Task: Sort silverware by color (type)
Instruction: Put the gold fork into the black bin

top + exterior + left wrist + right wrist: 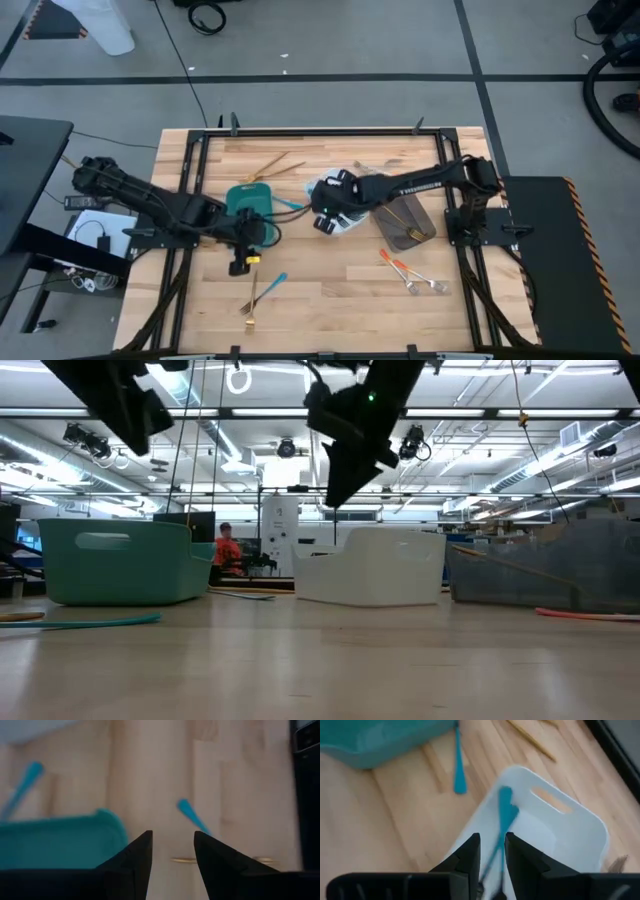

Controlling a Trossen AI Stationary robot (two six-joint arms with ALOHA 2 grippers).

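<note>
Right claw [492, 851] sits over the white tray [580, 827], fingers parted a little with nothing between them; blue-handled utensils lie in the tray below. Left claw [172, 851] hangs open just beside the teal tray [247, 198]. More silverware [412, 275] lies loose around the white tray on the wooden tabletop [330, 290]. Behind: lab room, ceiling lights.

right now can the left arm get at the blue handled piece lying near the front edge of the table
Probably yes. The left gripper hangs open just past the teal tray, and only bare wood and a gold utensil lie between it and the blue-handled piece. The right gripper is busy over the white tray.
</note>
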